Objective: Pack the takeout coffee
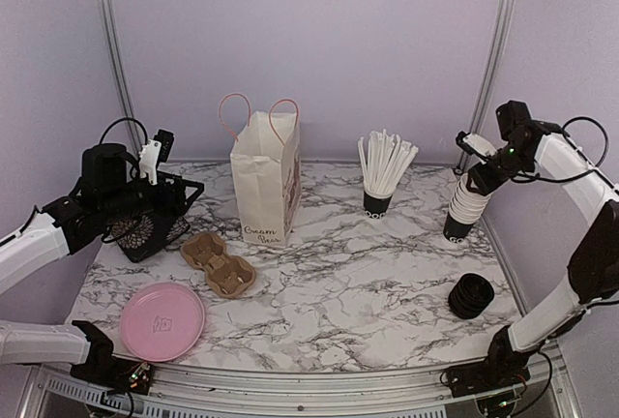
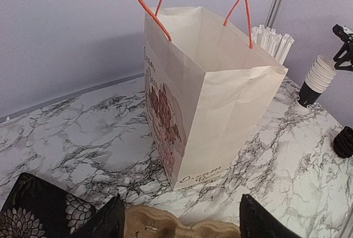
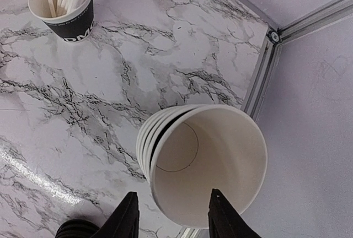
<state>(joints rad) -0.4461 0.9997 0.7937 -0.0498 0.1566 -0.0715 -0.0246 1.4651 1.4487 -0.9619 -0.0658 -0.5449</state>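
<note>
No black cup with a lid on it shows in any view; the takeout coffee is out of view. A nested stack of cups (image 1: 462, 207) with cream insides stands at the back right. My right gripper (image 1: 475, 180) hangs open just above it. In the right wrist view its fingers (image 3: 128, 218) straddle the near rim of the top cup (image 3: 204, 161), which sits slightly raised on the stack. A stack of black lids (image 1: 472, 295) lies nearer. My left gripper (image 2: 182, 221) is open and empty above a cardboard cup carrier (image 2: 165, 228), facing the open paper bag (image 2: 220, 100).
The paper bag (image 1: 266, 186) stands upright at the back centre. A black cup of white straws (image 1: 379, 195) stands to its right. The cup carrier (image 1: 219, 263), a pink plate (image 1: 162, 319) and a black floral box (image 1: 145, 229) are on the left. Frame posts flank the table.
</note>
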